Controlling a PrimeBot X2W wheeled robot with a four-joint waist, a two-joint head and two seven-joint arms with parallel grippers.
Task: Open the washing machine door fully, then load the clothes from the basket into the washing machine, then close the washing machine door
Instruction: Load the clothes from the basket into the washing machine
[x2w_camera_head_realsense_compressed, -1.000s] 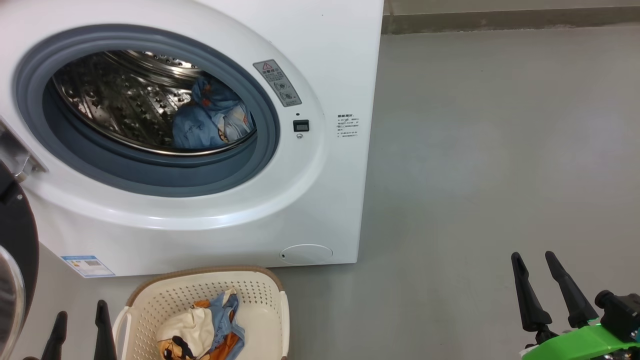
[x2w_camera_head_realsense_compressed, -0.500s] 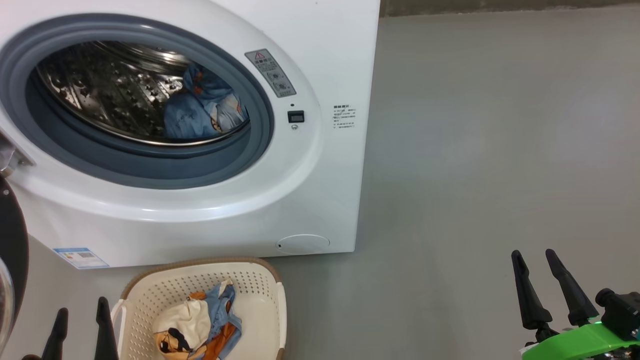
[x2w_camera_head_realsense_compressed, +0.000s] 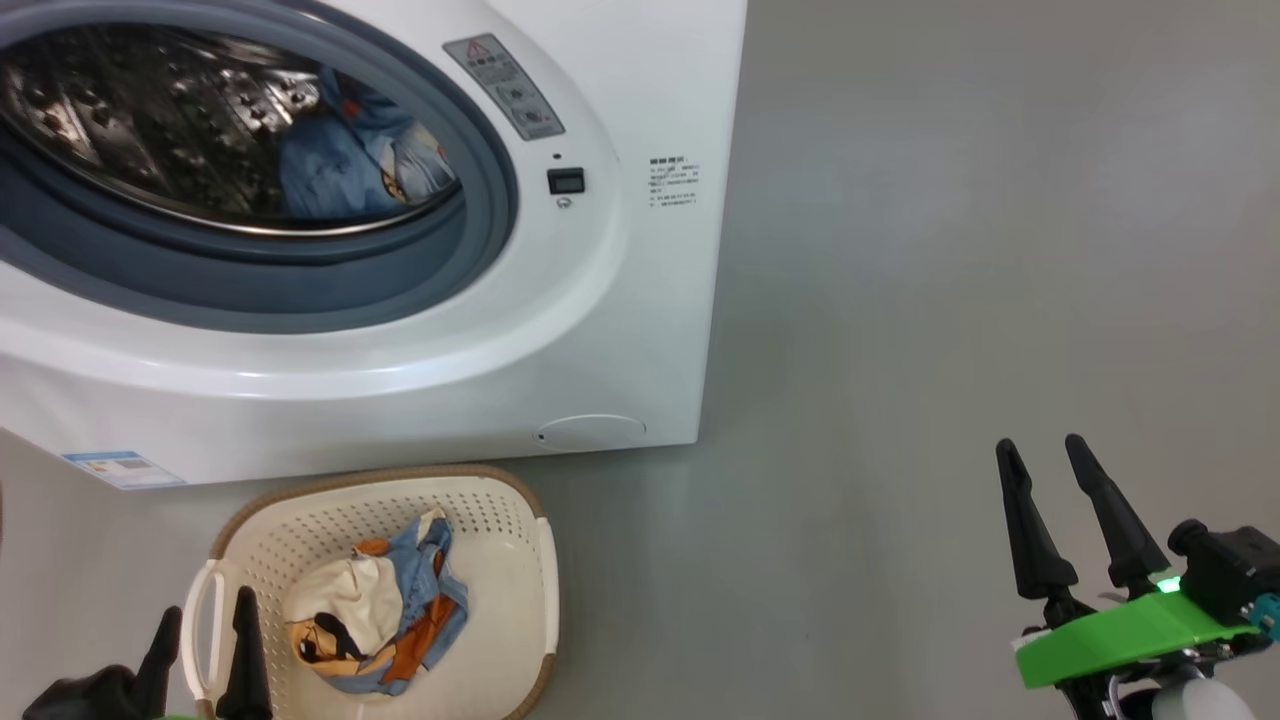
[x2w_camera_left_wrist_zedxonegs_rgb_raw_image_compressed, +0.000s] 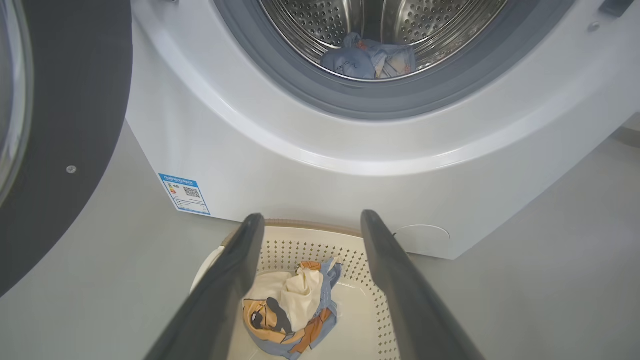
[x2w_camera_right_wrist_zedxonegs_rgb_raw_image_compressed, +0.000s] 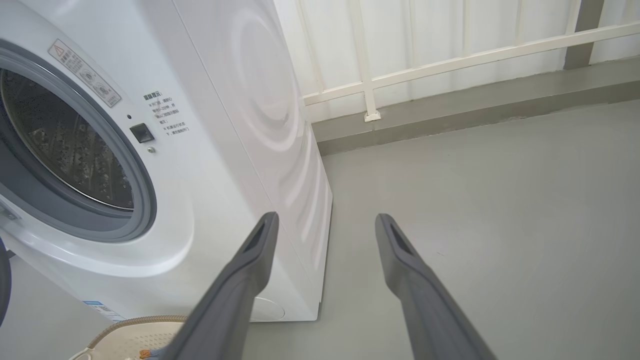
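Grey floor (x2w_camera_head_realsense_compressed: 950, 250), perforated cream basket (x2w_camera_head_realsense_compressed: 500, 520), crumpled clothes (x2w_camera_head_realsense_compressed: 370, 620), left claw (x2w_camera_left_wrist_zedxonegs_rgb_raw_image_compressed: 311, 220) and right claw (x2w_camera_head_realsense_compressed: 1040, 447) gaping empty

The right gripper (x2w_camera_head_realsense_compressed: 1040, 447), at four o'clock in the head view, has two long, tapering matte-black fingers (x2w_camera_head_realsense_compressed: 1030, 540) with rounded tips. They rise from a bright green plastic bracket (x2w_camera_head_realsense_compressed: 1120, 635) that carries a small lit green lamp (x2w_camera_head_realsense_compressed: 1165, 582). Behind it sits a black boxy housing (x2w_camera_head_realsense_compressed: 1225, 570), with what may be a teal connector (x2w_camera_head_realsense_compressed: 1268, 606) at its edge. The left gripper (x2w_camera_head_realsense_compressed: 208, 603), at seven o'clock, has the same black fingers. Seen close in the right wrist view, each finger shows a shallow oblong recess near its tip.
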